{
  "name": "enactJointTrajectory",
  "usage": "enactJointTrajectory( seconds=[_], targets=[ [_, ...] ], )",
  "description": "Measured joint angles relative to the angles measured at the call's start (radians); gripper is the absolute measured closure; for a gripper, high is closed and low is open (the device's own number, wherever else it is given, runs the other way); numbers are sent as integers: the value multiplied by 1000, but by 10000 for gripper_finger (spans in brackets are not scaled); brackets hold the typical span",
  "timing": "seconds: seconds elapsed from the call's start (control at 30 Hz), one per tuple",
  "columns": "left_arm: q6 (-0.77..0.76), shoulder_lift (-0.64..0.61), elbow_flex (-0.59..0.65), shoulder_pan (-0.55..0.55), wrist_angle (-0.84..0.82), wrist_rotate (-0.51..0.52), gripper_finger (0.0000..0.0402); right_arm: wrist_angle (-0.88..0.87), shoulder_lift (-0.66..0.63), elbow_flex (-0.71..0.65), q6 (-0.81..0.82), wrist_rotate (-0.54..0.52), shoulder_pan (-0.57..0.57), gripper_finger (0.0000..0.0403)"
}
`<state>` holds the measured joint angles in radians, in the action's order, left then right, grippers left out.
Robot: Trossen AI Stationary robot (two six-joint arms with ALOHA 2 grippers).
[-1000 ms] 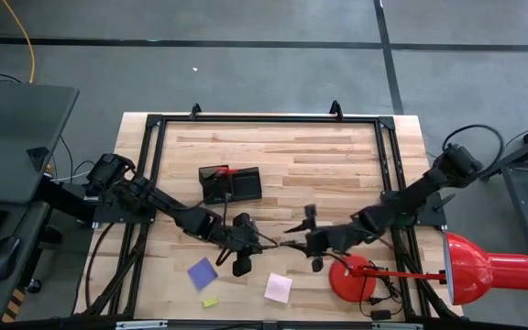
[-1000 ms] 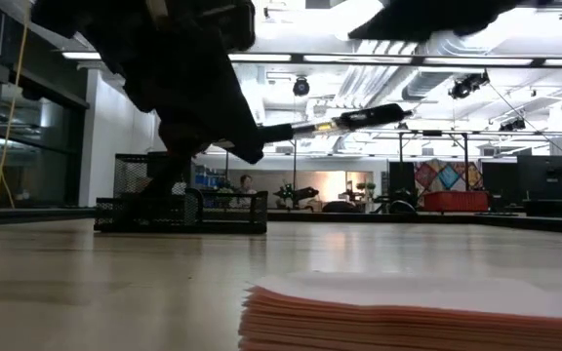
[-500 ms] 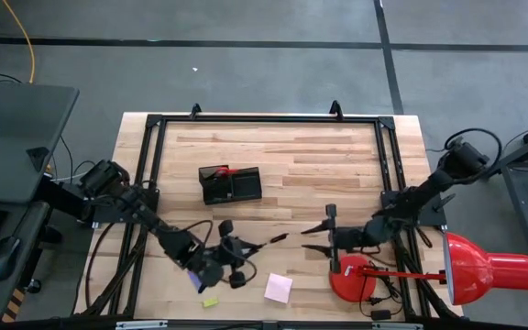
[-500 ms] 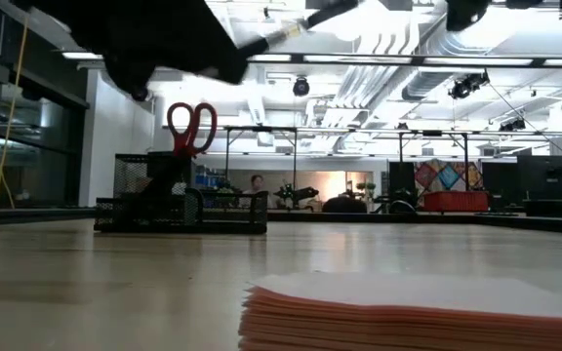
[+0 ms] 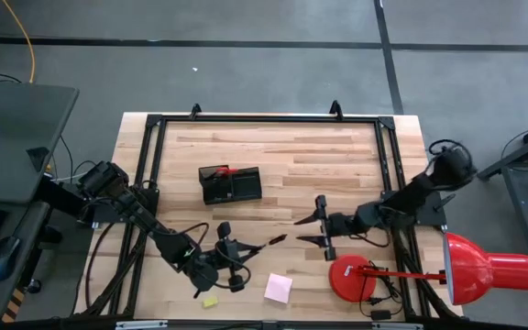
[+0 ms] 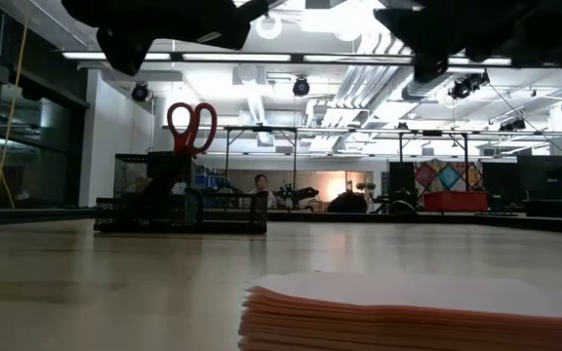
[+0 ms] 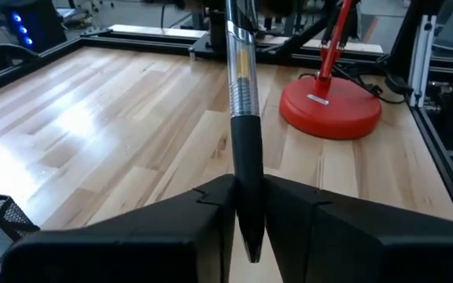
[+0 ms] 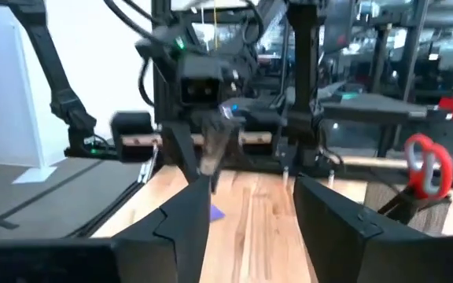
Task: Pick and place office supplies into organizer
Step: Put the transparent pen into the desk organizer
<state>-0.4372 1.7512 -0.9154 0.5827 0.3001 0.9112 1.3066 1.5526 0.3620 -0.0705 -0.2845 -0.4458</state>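
Pen (image 7: 244,134) clamped in left tool (image 5: 230,263), carried aloft for transfer to right tool; right tool (image 5: 316,225) gapes empty.

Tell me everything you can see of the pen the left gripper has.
The pen has a dark lower barrel, a ribbed silver grip and a clear upper section with a yellowish core. The left gripper is shut on its dark end. It is held above the table, pointing toward the open right gripper, touching nothing else.

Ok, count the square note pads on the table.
2. The pink note pad lies near the front edge; the purple note pad sits under the left arm, hidden from above. More may be hidden.
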Motion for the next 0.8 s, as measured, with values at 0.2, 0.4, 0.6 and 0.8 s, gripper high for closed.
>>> enactJointTrajectory(
  seconds=[0.2, 0.4, 0.6, 0.8],
  targets=[
    [13, 0, 0, 0, 11, -2, 377, 79, 107, 63, 10, 115, 60, 219],
    [14, 0, 0, 0, 13, -3, 364, 75, 169, 154, 6, 220, 94, 217],
    [15, 0, 0, 0, 12, -4, 358, 61, 176, 197, 3, 284, 99, 217],
    [14, 0, 0, 0, 12, -10, 378, -4, 176, 231, 2, 290, 99, 221]
  ],
)
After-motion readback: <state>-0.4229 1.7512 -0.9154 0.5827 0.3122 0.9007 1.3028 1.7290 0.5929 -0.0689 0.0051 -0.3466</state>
